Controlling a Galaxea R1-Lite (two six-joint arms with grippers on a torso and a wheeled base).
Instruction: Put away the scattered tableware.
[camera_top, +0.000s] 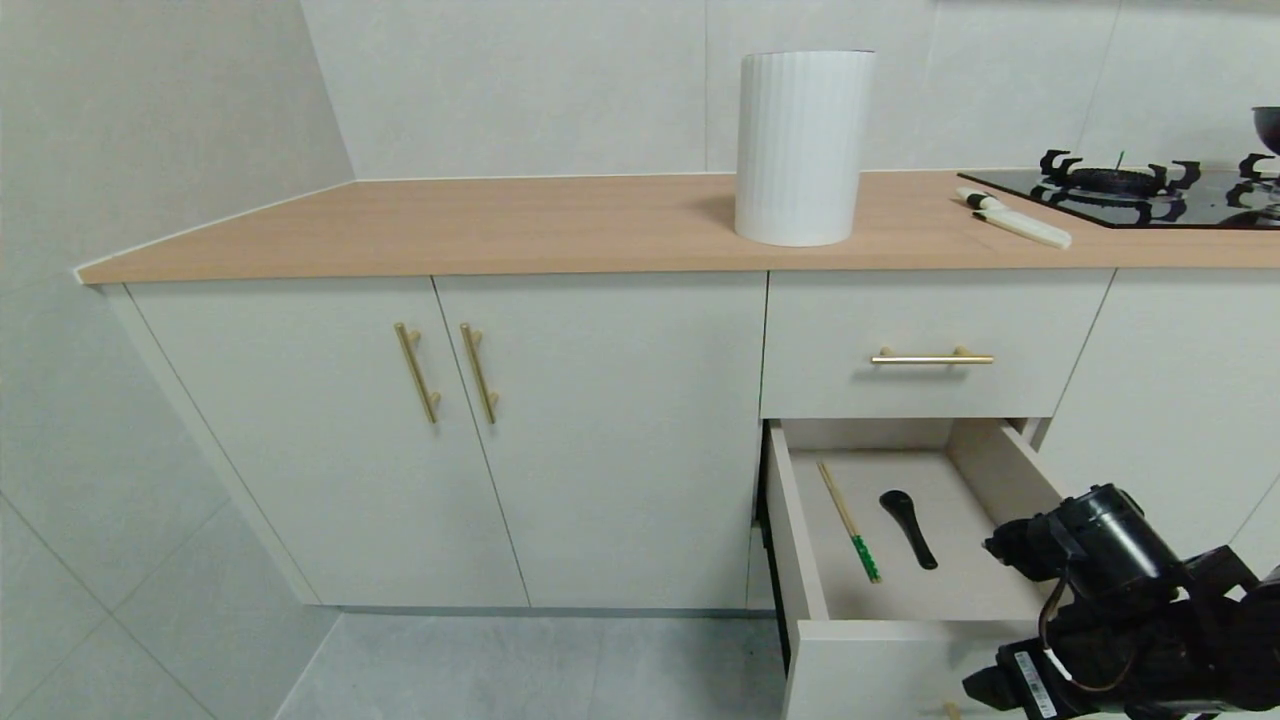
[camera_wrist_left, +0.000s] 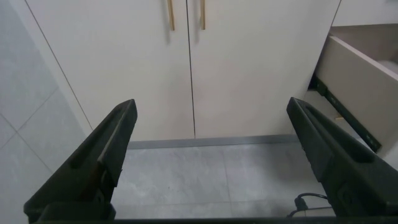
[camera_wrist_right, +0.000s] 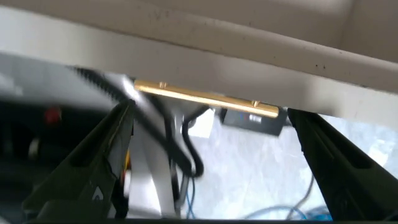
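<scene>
Right gripper (camera_wrist_right: 210, 112) agape near drawer handle (camera_wrist_right: 205, 98)

Right arm (camera_top: 1120, 610): black housings throughout. The wrist section ends in a glossy cylindrical motor casing (camera_top: 1110, 540). A thin brownish cable (camera_top: 1048, 625) loops along the outside. A white label (camera_top: 1030, 680) with dark print is fixed to the lower link.

Left gripper (camera_wrist_left: 211, 106): two flat, dark grey fingers (camera_wrist_left: 102, 155), wedge-shaped, tapering to blunt tips, matte finish.

Right gripper (camera_wrist_right: 211, 112): two fingers of the same form and colour.
</scene>
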